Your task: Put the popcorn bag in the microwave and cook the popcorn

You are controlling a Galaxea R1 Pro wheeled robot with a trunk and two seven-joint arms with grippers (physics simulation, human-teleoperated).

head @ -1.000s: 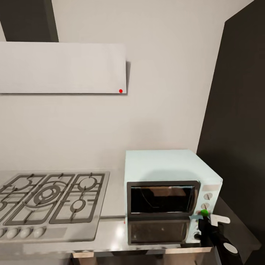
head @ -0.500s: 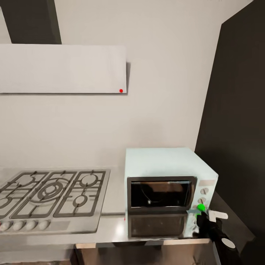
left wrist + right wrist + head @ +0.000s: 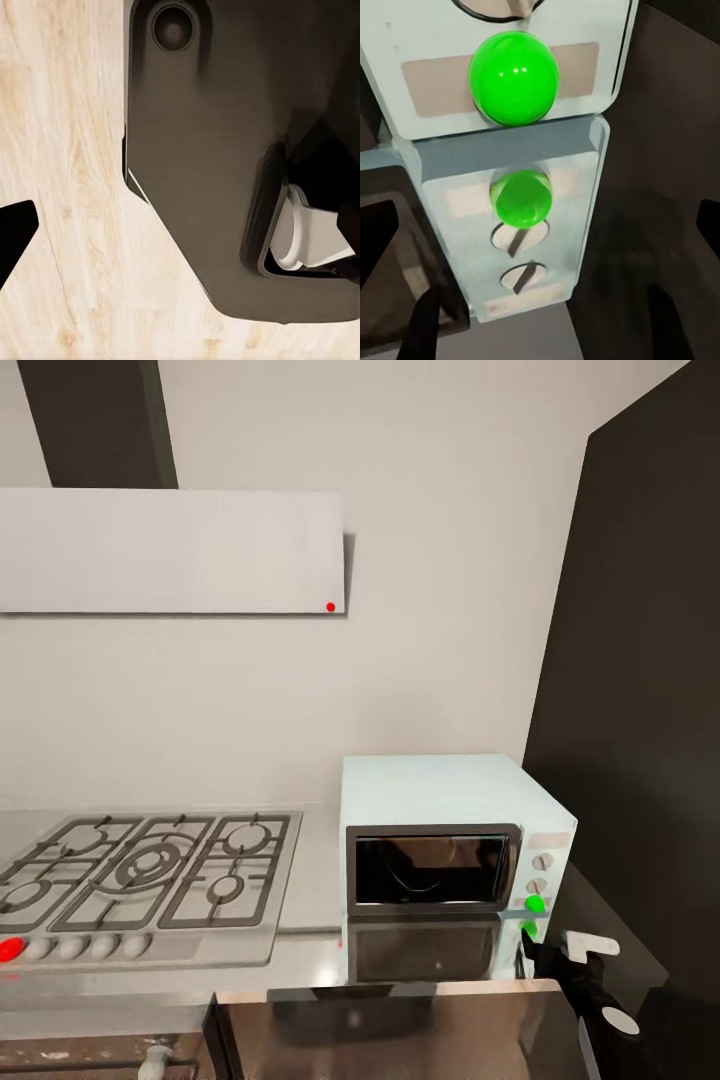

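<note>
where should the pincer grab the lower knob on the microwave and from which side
Grip the raised bar across the knob, one finger on each side of it. Come straight at the front panel of the microwave, from the room side. The dial sits flat on that face just above the green button, so the bar is probably the best part to hold.

Gas hob [image 3: 140, 885] left, red knob [image 3: 9, 949] possibly lit; white hood [image 3: 170, 550] above.
</note>
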